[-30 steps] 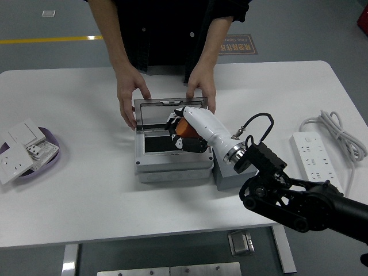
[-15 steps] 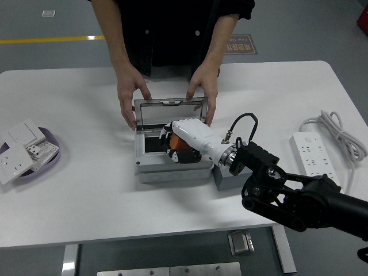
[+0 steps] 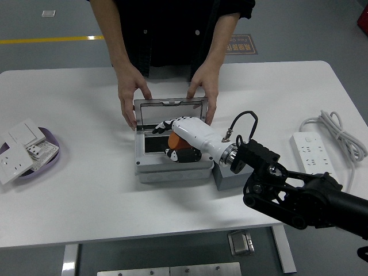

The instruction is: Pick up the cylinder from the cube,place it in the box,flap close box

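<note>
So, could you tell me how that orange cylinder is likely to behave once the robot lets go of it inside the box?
The orange cylinder looks smooth and round, so it may roll if set down on its side. The box walls should probably stop it. It seems rigid: the right hand holds it with no visible squashing.

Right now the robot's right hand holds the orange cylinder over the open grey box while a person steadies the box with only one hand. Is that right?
Not quite. The head view shows the person steadying the box with both hands, one at each side of the open lid. The rest holds: the robot's right hand holds the orange cylinder over the open box.
</note>
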`<move>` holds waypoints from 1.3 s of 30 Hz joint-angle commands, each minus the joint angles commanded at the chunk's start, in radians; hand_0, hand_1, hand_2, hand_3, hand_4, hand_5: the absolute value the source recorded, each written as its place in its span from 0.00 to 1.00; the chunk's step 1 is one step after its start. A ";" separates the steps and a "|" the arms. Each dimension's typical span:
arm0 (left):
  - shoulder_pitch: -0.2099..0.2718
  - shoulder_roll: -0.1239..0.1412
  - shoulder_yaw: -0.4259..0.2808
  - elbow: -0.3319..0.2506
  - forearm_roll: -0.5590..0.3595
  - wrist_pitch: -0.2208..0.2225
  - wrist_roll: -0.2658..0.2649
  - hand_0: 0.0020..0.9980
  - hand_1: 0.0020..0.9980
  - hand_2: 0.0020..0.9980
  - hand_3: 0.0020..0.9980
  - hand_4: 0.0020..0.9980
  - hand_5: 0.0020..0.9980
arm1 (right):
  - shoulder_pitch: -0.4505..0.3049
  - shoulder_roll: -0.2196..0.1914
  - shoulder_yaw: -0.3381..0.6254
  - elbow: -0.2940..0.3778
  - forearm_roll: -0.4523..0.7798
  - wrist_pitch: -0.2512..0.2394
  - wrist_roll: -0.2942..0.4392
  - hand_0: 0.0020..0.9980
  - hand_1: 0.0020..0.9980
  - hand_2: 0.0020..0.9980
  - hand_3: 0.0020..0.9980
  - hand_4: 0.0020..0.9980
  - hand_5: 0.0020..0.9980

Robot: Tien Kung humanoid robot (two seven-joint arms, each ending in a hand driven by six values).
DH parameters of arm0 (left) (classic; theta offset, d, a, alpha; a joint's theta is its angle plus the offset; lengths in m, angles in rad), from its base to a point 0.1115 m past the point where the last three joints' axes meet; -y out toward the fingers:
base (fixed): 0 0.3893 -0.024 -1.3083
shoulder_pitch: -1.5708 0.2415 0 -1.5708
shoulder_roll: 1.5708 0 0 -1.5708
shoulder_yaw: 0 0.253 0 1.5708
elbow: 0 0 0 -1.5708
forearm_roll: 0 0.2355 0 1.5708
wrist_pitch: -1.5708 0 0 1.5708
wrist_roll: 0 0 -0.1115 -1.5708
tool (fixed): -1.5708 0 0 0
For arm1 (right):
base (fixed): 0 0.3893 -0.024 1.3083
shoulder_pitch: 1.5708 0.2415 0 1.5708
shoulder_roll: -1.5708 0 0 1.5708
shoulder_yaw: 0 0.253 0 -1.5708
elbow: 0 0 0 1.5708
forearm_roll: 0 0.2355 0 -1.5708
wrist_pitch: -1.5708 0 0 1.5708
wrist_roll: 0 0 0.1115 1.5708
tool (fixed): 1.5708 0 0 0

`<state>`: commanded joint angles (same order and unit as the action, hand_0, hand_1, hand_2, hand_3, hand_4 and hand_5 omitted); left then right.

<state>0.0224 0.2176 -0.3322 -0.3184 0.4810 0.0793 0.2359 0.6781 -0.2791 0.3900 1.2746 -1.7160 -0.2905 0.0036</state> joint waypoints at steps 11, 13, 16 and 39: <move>0.000 -0.002 0.006 0.000 -0.006 0.000 -0.003 0.61 0.63 0.63 0.63 0.69 0.25 | -0.016 -0.004 0.010 0.018 0.080 -0.032 0.041 0.89 0.80 0.80 0.83 0.91 0.43; 0.000 -0.003 0.007 -0.001 -0.008 0.001 -0.004 0.61 0.63 0.63 0.63 0.69 0.25 | -0.022 -0.012 0.015 0.041 0.120 -0.044 0.052 0.89 0.80 0.80 0.83 0.91 0.43; 0.000 -0.004 0.009 0.000 -0.011 0.001 -0.005 0.61 0.63 0.63 0.63 0.69 0.25 | -0.033 -0.032 0.026 0.090 0.196 -0.065 0.073 0.89 0.79 0.79 0.82 0.92 0.44; -0.005 0.001 0.004 0.000 0.001 0.000 -0.001 0.61 0.64 0.63 0.63 0.69 0.25 | 0.111 -0.077 0.028 0.052 0.577 -0.118 0.174 0.73 0.67 0.69 0.69 0.71 0.35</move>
<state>0.0175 0.2187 -0.3283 -0.3188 0.4817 0.0789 0.2345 0.7896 -0.3564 0.4179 1.3269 -1.1394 -0.4085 0.1779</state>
